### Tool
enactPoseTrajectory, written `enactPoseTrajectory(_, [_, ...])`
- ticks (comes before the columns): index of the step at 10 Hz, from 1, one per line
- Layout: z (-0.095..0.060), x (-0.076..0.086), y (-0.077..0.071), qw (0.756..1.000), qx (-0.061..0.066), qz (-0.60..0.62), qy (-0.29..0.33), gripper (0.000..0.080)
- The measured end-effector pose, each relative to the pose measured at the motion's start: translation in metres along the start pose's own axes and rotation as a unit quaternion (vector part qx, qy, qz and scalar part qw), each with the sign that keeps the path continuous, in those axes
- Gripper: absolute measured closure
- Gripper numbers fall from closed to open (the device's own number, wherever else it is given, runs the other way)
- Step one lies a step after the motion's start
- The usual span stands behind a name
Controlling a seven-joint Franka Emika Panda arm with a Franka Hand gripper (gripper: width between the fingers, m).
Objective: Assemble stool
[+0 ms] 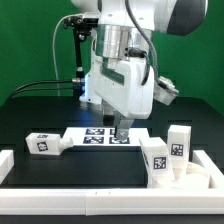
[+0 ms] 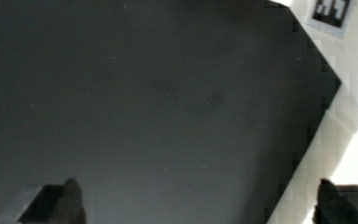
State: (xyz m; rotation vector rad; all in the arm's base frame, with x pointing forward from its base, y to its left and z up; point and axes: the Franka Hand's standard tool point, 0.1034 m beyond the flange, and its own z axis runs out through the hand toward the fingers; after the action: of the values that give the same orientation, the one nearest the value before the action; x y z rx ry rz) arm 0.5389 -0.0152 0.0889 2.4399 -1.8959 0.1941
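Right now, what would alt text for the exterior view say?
A white robot arm hangs its open gripper above a bare stretch of black table in front of the marker board. One stool leg lies at the view's left, two more legs stand at its right.

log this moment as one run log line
gripper: open, empty | over: bare table | legs: one loose on table, two standing | seat: partly visible

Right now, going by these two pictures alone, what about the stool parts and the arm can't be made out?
- The round seat: partly hidden behind the standing legs, exterior view.
- Marker board: middle hidden behind the gripper, exterior view.
- Leg and the legs at the exterior view's right: tag patterns too small to read.
- Wrist view: mostly bare dark table; one tagged white part cut off by the edge.
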Motion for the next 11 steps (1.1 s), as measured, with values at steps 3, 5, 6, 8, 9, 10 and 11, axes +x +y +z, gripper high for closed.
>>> enactPoseTrajectory(3, [0.007,0.018,0.021,0.999,0.030,0.018,0.003,0.0151])
enactPoseTrajectory(5, [0.012,0.060,0.073,0.998,0.054,0.030,0.015,0.0151])
enactPoseTrajectory(6, [0.014,0.066,0.083,0.998,0.052,0.039,0.015,0.0151])
enactPoseTrajectory(8, [0.014,0.061,0.079,0.998,0.053,0.032,0.015,0.0151])
enactPoseTrajectory(9, [0.015,0.062,0.079,0.998,0.053,0.032,0.015,0.0151])
enactPoseTrajectory(10, [0.015,0.062,0.080,0.998,0.052,0.033,0.016,0.0151])
enactPoseTrajectory(11, [0.016,0.073,0.085,0.997,0.058,0.049,0.018,0.0151])
